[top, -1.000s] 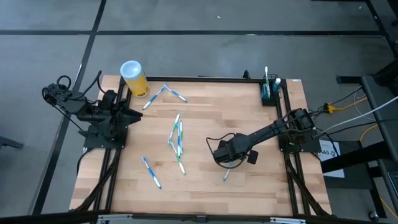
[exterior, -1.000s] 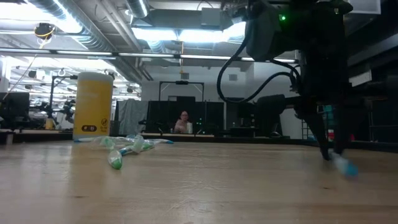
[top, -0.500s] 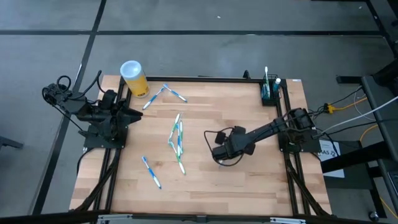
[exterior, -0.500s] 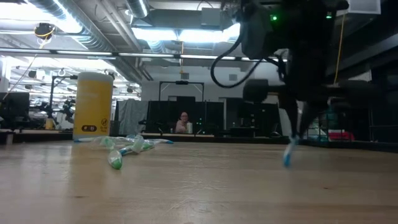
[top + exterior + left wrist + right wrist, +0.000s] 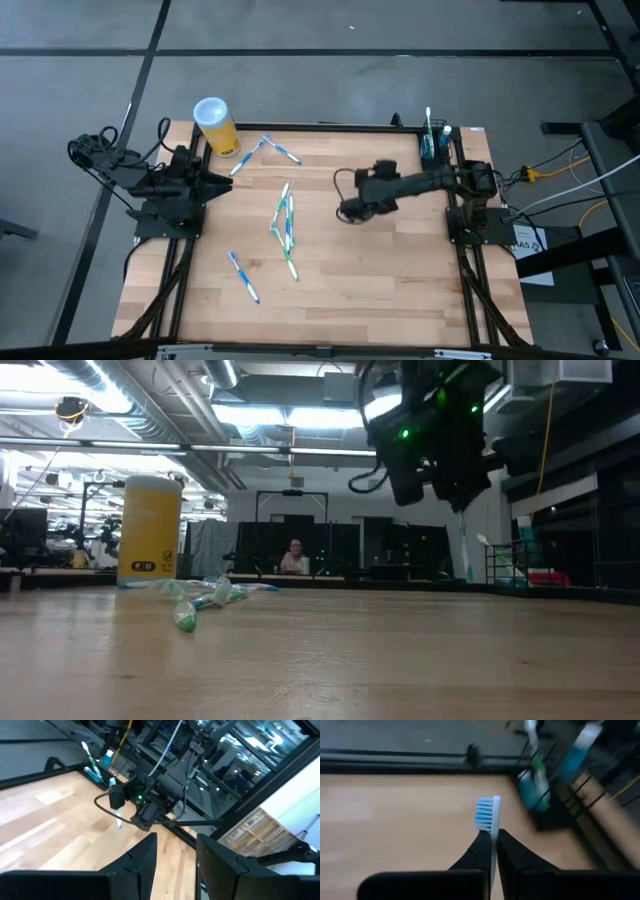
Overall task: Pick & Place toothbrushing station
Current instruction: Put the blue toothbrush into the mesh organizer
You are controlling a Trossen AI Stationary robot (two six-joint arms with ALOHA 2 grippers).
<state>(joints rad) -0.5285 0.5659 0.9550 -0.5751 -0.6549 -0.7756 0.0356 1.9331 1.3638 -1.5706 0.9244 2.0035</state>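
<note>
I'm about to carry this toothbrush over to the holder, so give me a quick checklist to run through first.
1. Right claw shut on the blue-bristled toothbrush: ok, handle pinched between the fingers, bristles sticking out ahead.
2. Toothbrush lifted off the table: ok, in the low view it hangs well above the wood.
3. Black toothbrush holder in sight: ok, at the table's far right corner, brushes already standing in it.
4. Free slot in the holder: cannot tell.
5. Path to the holder: ok, no loose brushes lie between.
6. Left claw out of the way: ok, open, parked at the left edge.
</note>
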